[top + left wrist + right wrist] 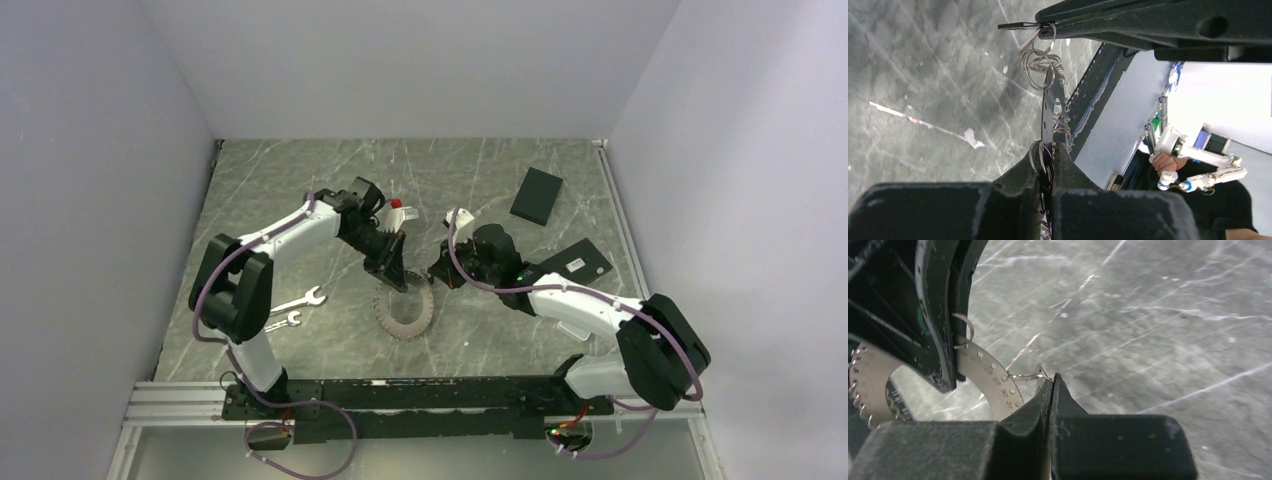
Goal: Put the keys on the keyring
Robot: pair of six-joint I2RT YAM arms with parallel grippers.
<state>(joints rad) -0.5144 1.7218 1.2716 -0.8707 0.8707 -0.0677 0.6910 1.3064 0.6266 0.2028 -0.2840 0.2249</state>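
The keyring (pixel 408 314) is a flat silver toothed ring near the table's middle. My left gripper (pixel 394 278) is shut on its upper edge. In the left wrist view the jaws (pixel 1053 146) clamp the ring (pixel 1050 102) edge-on, with small wire loops (pixel 1038 65) hanging on it. My right gripper (pixel 441 277) is just right of the ring. In the right wrist view its jaws (pixel 1052 378) are shut on a thin wire loop (pixel 1027 375) threaded through the keyring (pixel 990 376). Two small silver wrench keys (pixel 300 299) lie on the table to the left, apart from both grippers.
A black box (pixel 537 195) lies at the back right and a black flat card (pixel 582 262) lies by the right arm. A small red-and-white piece is part of the left gripper. Grey walls close in the marble table (pixel 300 180) on three sides.
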